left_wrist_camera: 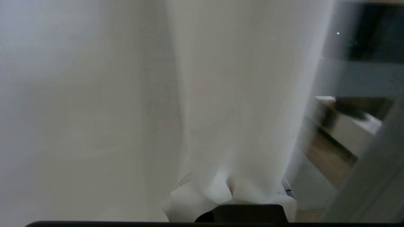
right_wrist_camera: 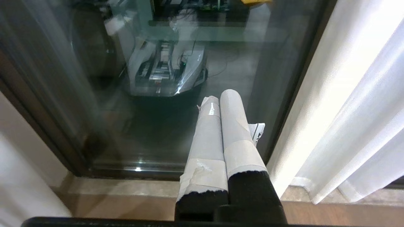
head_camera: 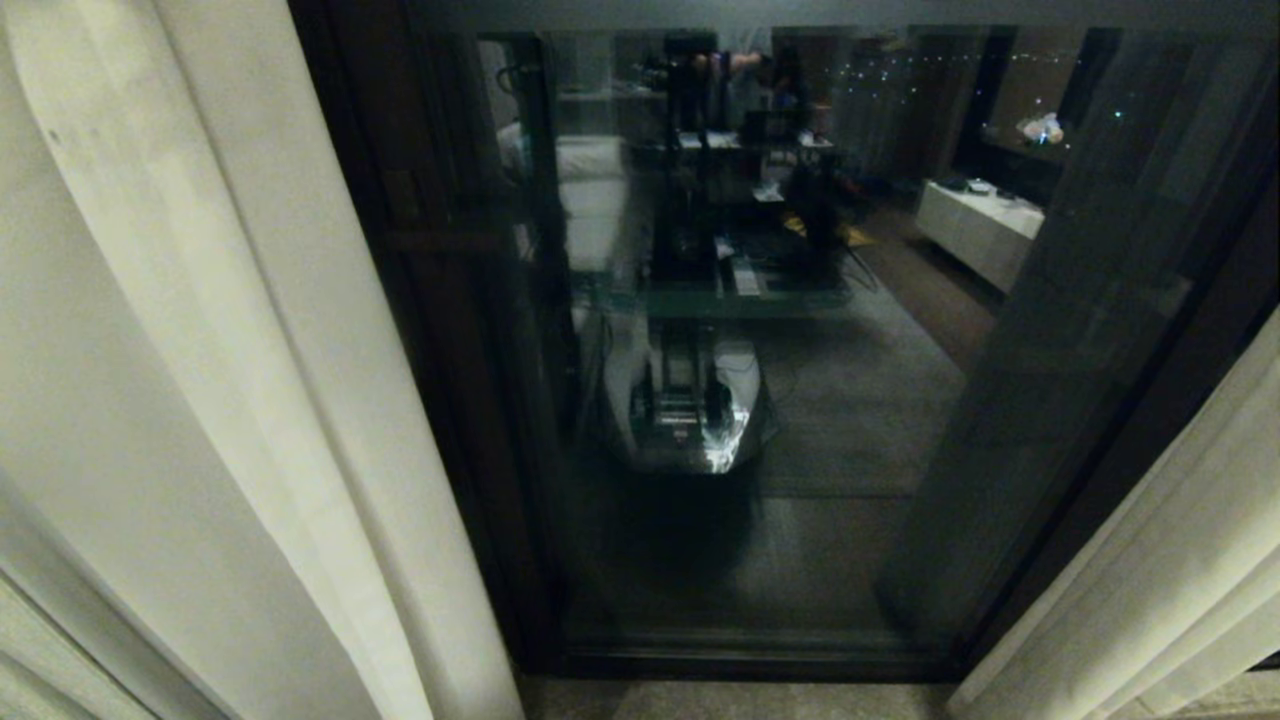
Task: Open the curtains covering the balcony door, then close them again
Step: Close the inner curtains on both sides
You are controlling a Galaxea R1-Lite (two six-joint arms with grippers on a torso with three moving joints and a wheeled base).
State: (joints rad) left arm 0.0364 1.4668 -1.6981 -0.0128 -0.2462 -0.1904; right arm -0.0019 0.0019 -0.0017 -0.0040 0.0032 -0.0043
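Observation:
The cream curtains hang parted in the head view, one panel at the left (head_camera: 200, 350) and one at the lower right (head_camera: 1150, 600). Between them the balcony door (head_camera: 800, 450) shows bare dark glass in a dark frame. Neither arm appears in the head view. In the left wrist view, curtain fabric (left_wrist_camera: 236, 94) drapes over my left gripper (left_wrist_camera: 230, 192) and puckers into a pinched crease there, hiding the fingers; the gripper is shut on that fold. My right gripper (right_wrist_camera: 219, 97) is shut and holds nothing, its taped fingers pressed together low in front of the door glass (right_wrist_camera: 126, 119), with the right curtain (right_wrist_camera: 347, 110) beside it.
The glass reflects my own base (head_camera: 690, 400) and the room's furniture behind me. A pale stone sill (right_wrist_camera: 110, 189) runs along the foot of the door frame, with wood floor in front of it. The door frame's dark post (head_camera: 440, 400) stands right beside the left curtain.

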